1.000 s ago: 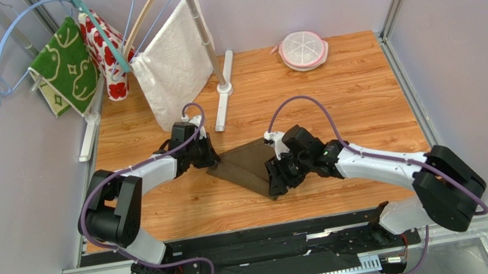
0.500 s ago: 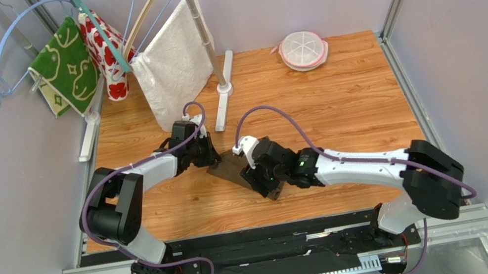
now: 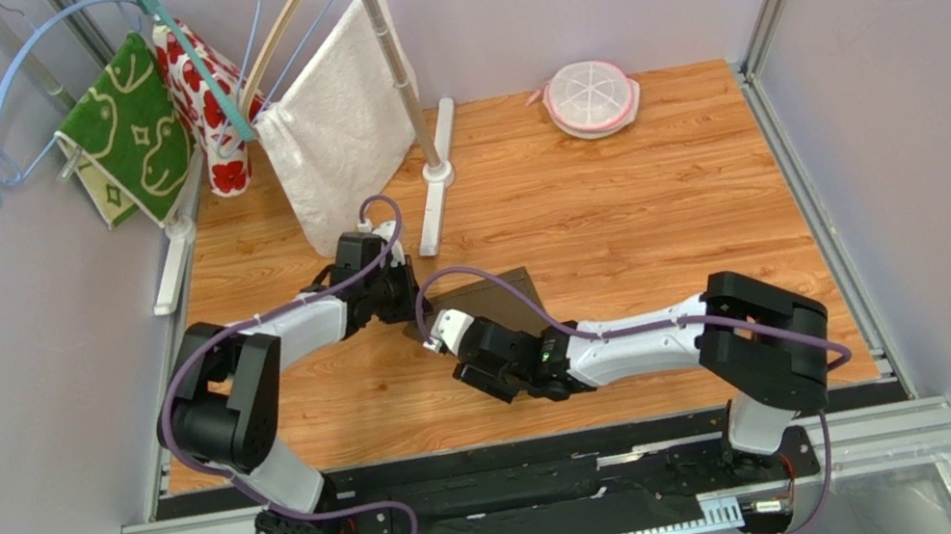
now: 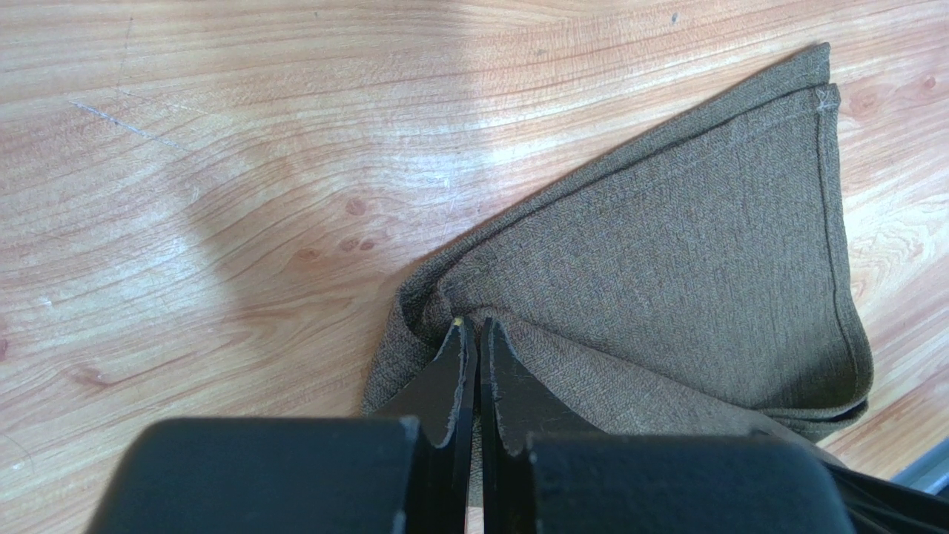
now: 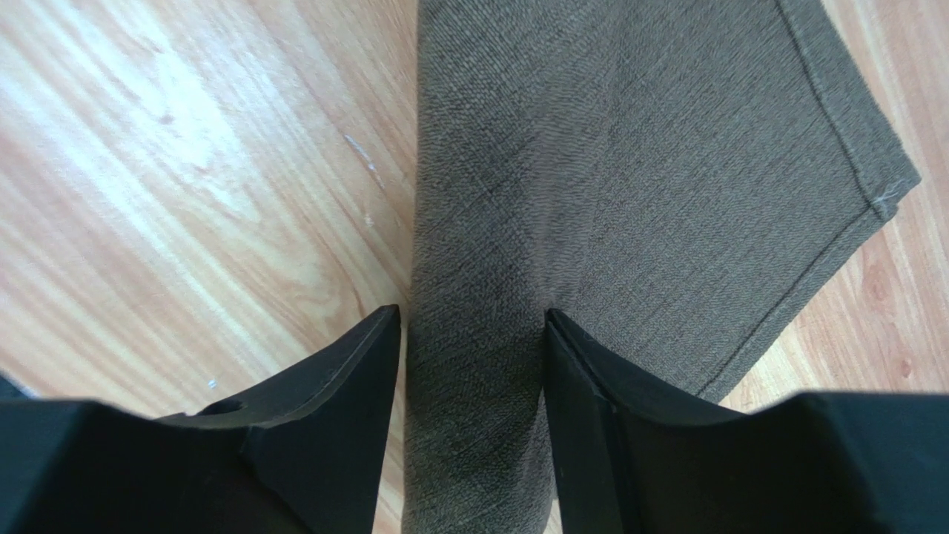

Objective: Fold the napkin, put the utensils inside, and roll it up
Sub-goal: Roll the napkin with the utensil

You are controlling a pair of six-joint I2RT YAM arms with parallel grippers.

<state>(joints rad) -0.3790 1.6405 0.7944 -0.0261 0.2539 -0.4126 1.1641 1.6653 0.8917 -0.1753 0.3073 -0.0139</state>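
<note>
From above, the folded napkin (image 3: 490,297) lies mid-table (image 3: 676,202), a little left of centre and nearer the near edge. The left gripper (image 3: 410,311) sits at its left corner and the right gripper (image 3: 444,336) at its near-left edge.

The left wrist view shows the left gripper (image 4: 477,334) pinched tight on a bunched napkin (image 4: 680,245) corner.

In the right wrist view, the right gripper (image 5: 473,334) is about half open, with a band of napkin (image 5: 624,145) filling the gap between its fingers (image 5: 334,389).
</note>
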